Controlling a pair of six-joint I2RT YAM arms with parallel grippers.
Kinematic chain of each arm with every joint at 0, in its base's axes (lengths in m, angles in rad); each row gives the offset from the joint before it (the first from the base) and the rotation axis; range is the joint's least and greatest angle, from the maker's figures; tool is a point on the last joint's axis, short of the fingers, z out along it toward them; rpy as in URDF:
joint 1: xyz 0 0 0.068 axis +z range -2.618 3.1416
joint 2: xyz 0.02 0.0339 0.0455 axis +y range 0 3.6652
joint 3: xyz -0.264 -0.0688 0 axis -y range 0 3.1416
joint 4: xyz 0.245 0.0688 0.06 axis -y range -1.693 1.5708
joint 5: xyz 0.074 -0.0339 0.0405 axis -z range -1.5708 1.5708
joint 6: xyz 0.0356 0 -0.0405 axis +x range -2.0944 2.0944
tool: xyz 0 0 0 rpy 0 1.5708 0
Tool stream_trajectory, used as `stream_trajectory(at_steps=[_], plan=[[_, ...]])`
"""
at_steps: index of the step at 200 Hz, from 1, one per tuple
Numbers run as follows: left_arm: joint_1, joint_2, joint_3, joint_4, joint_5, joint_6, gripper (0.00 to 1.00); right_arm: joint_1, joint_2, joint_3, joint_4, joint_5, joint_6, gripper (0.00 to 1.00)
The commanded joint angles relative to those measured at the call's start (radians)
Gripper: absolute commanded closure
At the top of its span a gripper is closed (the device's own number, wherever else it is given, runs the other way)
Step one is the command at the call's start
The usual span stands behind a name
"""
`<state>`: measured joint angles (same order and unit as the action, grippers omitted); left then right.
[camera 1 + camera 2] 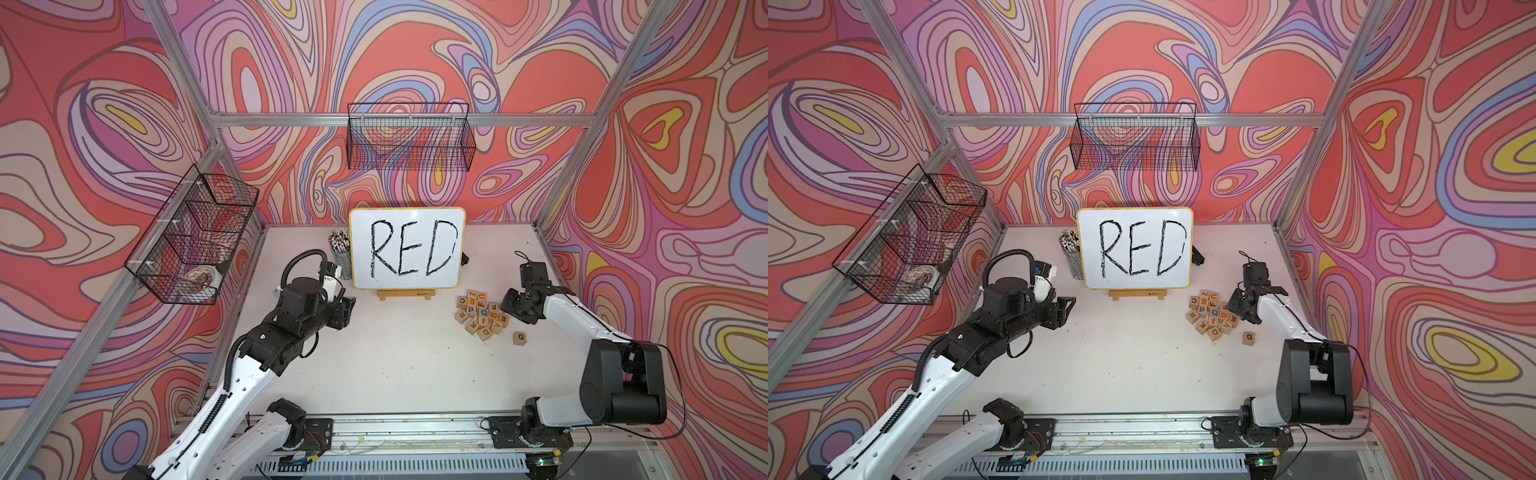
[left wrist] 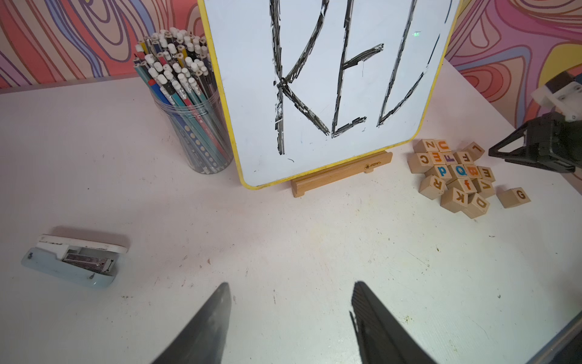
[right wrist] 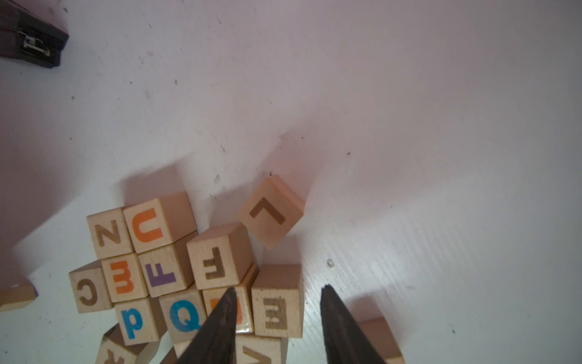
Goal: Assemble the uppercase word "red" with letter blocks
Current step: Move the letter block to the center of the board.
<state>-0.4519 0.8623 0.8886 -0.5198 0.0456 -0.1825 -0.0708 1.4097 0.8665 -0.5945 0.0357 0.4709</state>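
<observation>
Partly hidden: in the right wrist view a black finger (image 3: 220, 324) covers most of the orange letter on one light-wood cube (image 3: 246, 302). The cube behind the other finger shows only a corner, and its letter is unseen.
Cut off: that view's edge slices through the cubes nearest the wrist. The left wrist view loses the top of the yellow-framed whiteboard (image 2: 330, 94) with black handwritten RED.
Unclear: a small black object (image 1: 464, 259) peeks from behind the whiteboard's right edge; I cannot tell what it is.
Right arm: elbow raised, forearm reaching to the cube pile (image 1: 482, 313) in front of the whiteboard's lower right corner, wrist tipped down.
Right tool (image 3: 278, 287): jaws apart, one on each side of the small light-wood E block (image 3: 277, 315) with its dark brown capital. Neither finger is seen pressing it, and nothing is gripped.
Left arm: stretched toward the whiteboard's lower left corner.
Left tool (image 2: 289, 285): jaws spread wide with nothing between them, above the bare white table (image 2: 283, 236) in front of the whiteboard.
E block: on the pile's right side, away from the whiteboard's middle.
R block (image 2: 433, 186): light wood with a brown capital, on the pile's left front edge, the side toward the whiteboard's middle.
D block (image 2: 480, 203): same wood and colour, at the pile's front tip, farthest from the whiteboard.
</observation>
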Motion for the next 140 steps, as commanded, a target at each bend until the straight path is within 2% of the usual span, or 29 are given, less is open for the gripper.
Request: stream_trajectory(at_steps=[1,41,65,90,140], plan=[[-0.002,0.009,-0.004,0.0,0.012,0.015,0.36,-0.004,-0.065,-0.023,-0.053,0.029,0.039,0.54],[-0.002,0.006,-0.005,0.001,0.014,0.013,0.36,-0.004,-0.119,-0.029,-0.122,0.06,0.046,0.54],[-0.002,0.004,-0.005,0.0,0.016,0.012,0.36,-0.003,-0.122,-0.022,-0.127,-0.003,0.017,0.54],[-0.003,0.003,-0.005,-0.002,0.013,0.012,0.36,0.002,-0.104,0.004,-0.126,-0.117,-0.021,0.59],[-0.002,0.009,-0.002,-0.006,0.008,0.012,0.36,0.143,-0.104,0.044,-0.126,-0.11,-0.041,0.58]])
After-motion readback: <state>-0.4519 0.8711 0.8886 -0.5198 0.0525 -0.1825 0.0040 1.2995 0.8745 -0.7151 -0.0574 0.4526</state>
